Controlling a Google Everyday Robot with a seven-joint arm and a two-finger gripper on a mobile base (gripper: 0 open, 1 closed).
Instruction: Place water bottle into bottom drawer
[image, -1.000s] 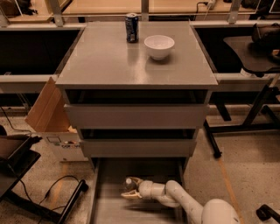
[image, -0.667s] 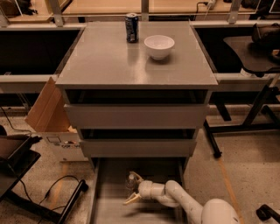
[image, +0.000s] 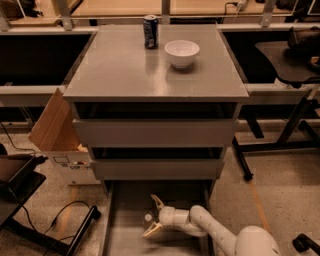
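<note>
The bottom drawer (image: 129, 202) is pulled out at the foot of the grey cabinet, a shallow grey tray. My gripper (image: 154, 216) reaches into it from the lower right, low over the floor, with its fingers (image: 158, 202) spread wide open. Between the fingers I see the water bottle (image: 148, 218) as a small pale cap shape. Its clear body is hard to make out against the floor. The fingers stand apart from it.
A dark blue soda can (image: 150, 31) and a white bowl (image: 182, 52) stand on the cabinet top (image: 115, 70). A cardboard box (image: 55, 131) leans at the cabinet's left. A black stand base and cable (image: 65, 220) lie at lower left. Black desk legs (image: 295, 130) stand at right.
The gripper's fingers were already wide apart a second ago and have opened a little more. The arm has stayed in the bottom drawer.
</note>
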